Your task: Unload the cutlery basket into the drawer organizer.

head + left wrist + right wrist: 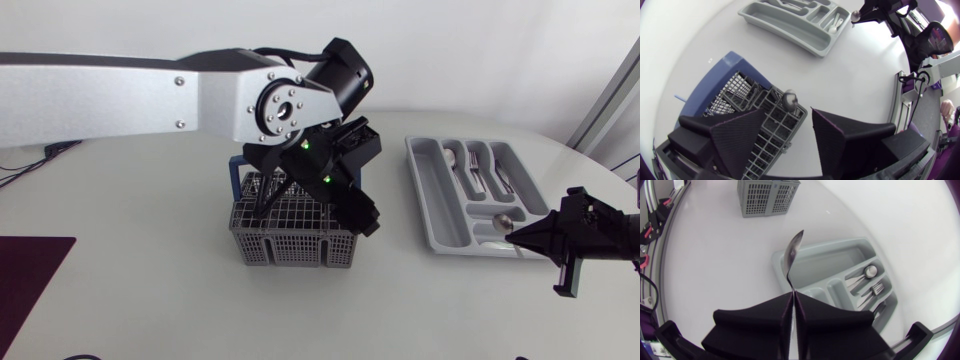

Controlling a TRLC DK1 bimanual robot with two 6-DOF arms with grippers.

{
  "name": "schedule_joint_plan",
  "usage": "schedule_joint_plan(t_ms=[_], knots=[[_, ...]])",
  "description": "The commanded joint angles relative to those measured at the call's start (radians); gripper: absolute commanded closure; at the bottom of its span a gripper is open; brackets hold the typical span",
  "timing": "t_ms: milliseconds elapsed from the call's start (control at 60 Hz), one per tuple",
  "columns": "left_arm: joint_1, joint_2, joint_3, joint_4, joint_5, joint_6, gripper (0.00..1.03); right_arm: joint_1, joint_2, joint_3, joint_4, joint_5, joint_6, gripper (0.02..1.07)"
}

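Observation:
The grey cutlery basket [290, 235] with a blue handle stands mid-table. My left gripper [310, 195] hovers right over it, open. In the left wrist view the basket [747, 97] lies under the fingers [735, 132], and the rounded metal end of one piece of cutlery [789, 100] sticks up near the basket's corner, between the spread fingers and touching neither. The grey drawer organizer [440, 200] lies to the right with spoons and forks [480, 170] in its slots. My right gripper [517, 238] is at the organizer's near right corner, shut on a spoon [791, 260] that points out over the organizer [835, 262].
A dark purple mat [25, 280] lies at the table's front left. The table's right edge runs close behind the organizer. Bare white tabletop [400, 290] separates the basket [767, 197] from the organizer.

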Motion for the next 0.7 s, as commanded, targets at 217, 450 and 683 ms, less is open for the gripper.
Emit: schedule_joint_plan(t_ms=[217,450,683], knots=[[-0.038,0.066,0.073,-0.028,-0.127,-0.054,0.17,-0.015,0.122,0.027,0.207,0.101,-0.039,1.01],[-0.057,0.098,0.125,-0.066,-0.168,-0.093,0.17,0.004,0.191,-0.022,0.433,0.21,-0.043,1.01],[-0.066,0.127,0.163,-0.107,-0.188,-0.123,0.17,0.082,0.24,-0.114,0.615,0.345,-0.068,1.01]])
